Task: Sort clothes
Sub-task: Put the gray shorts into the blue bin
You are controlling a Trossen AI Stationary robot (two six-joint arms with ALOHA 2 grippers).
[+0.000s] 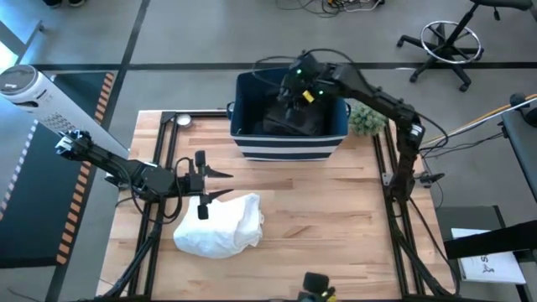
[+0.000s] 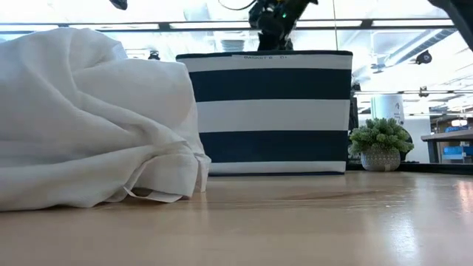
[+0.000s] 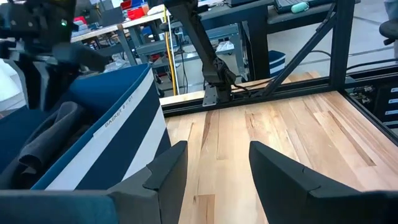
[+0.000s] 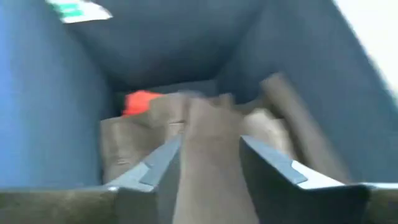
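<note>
A dark grey garment (image 1: 289, 119) lies in the navy striped bin (image 1: 289, 147) at the table's far side. My right gripper (image 1: 294, 99) reaches down into the bin and is closing on a bundle of this garment (image 4: 211, 149). A red piece (image 4: 140, 102) lies deeper in the bin. A large white garment (image 1: 220, 222) lies crumpled on the table near the left front and fills the left of the low view (image 2: 89, 118). My left gripper (image 1: 228, 184) is open and empty, hovering just beyond the white garment's far edge with its fingers pointing toward the table's right. My right gripper does not yet hold the dark grey garment (image 4: 210, 124) between its two fingers, which come from above and point down into the bin. The cloth lies below the gap between the fingers. The garment (image 3: 53, 134) lies slack in the bin.
A small green plant in a pot (image 1: 367, 120) stands right of the bin and shows in the low view (image 2: 380, 144). Bare wood (image 1: 336, 210) lies right of the white garment. Black frame rails (image 1: 394, 210) run along the table's left and right sides.
</note>
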